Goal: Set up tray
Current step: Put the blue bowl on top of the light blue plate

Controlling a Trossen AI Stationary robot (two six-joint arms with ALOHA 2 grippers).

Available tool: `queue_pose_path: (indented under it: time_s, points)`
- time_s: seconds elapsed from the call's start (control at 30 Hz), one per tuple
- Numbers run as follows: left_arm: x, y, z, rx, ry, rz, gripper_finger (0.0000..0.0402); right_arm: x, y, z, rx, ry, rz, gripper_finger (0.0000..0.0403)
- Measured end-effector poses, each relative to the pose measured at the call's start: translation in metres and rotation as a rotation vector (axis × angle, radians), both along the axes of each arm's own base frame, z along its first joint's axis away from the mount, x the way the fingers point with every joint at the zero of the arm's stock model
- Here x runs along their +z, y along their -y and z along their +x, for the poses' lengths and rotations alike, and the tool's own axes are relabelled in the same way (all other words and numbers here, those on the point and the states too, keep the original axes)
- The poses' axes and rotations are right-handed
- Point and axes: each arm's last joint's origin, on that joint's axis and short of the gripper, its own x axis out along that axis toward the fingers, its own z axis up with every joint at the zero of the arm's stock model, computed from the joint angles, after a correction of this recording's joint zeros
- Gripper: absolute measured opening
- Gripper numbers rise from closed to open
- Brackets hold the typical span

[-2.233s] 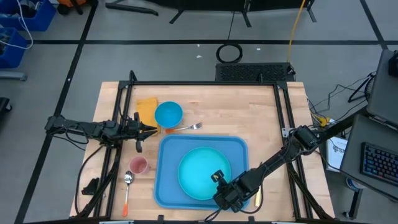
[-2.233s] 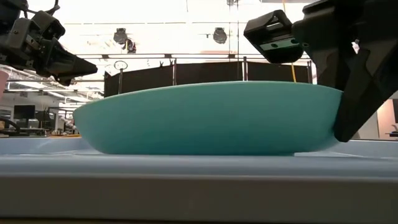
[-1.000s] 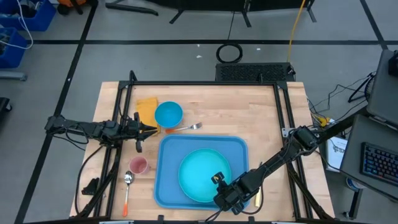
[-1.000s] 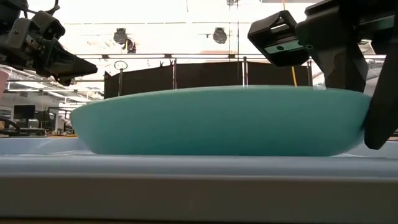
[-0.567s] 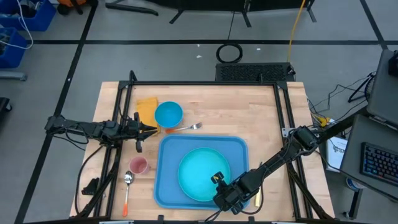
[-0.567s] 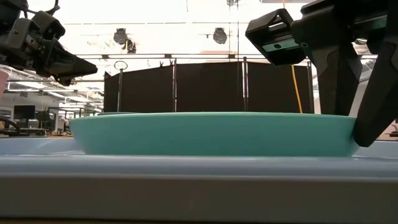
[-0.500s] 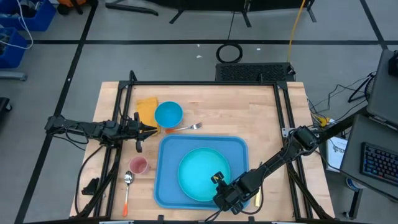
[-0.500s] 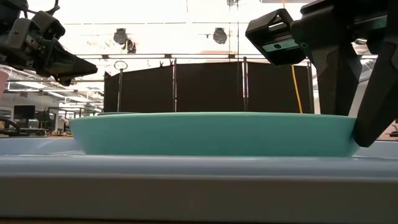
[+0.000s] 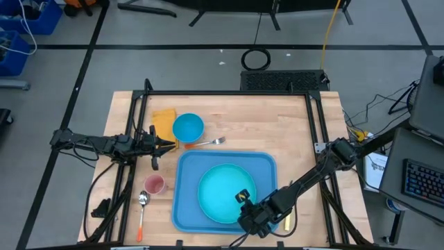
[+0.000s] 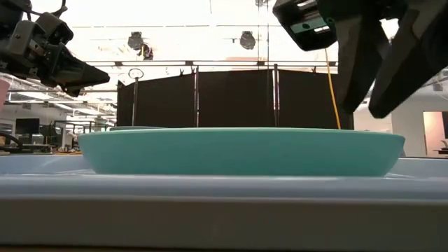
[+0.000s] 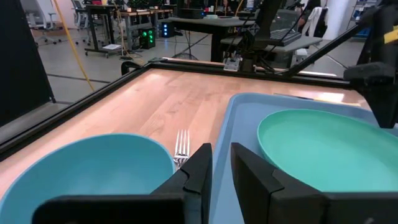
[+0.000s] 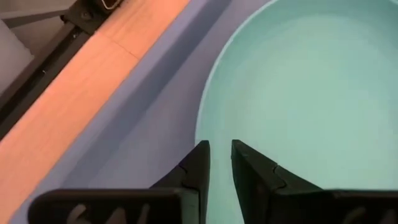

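Observation:
The large blue tray [image 9: 189,165] lies at the table's near middle. The round turquoise plate [image 9: 223,191] rests flat on its underside on the tray floor [image 12: 155,124]. My right gripper [image 9: 244,205] hovers just above the plate's near right rim [image 10: 392,140], fingers pointing down with a narrow gap, touching nothing [image 10: 364,112] [image 12: 219,146]. My left gripper [image 9: 172,144] waits level over the table's left side beside the small blue bowl [image 9: 187,128], its fingers a narrow gap apart [image 11: 220,149].
A fork [image 9: 211,142] lies just beyond the tray's far rim, next to the bowl. A yellow cloth [image 9: 163,121] sits left of the bowl. A pink cup [image 9: 154,185] and an orange-handled spoon [image 9: 142,208] lie left of the tray. Black frame rails border the table.
My right gripper held the plate tilted by its near right rim, lowered that rim until the plate lay flat in the tray, then let go and rose clear above it. The plate's far left side stayed on the tray throughout.

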Motion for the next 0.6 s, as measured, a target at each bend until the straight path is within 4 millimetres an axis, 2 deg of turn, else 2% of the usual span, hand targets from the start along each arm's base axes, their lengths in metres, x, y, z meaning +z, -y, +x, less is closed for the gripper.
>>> queue_pose_path:
  time_s: [0.3,0.6]
  points:
    - [0.0,0.0,0.0,0.0,0.0,0.0,0.0063,0.005,0.002,-0.001,-0.004,0.032,-0.049,0.006]
    - [0.0,0.0,0.0,0.0,0.0,0.0,0.0063,0.032,0.02,0.003,-0.044,0.184,-0.188,0.0059]
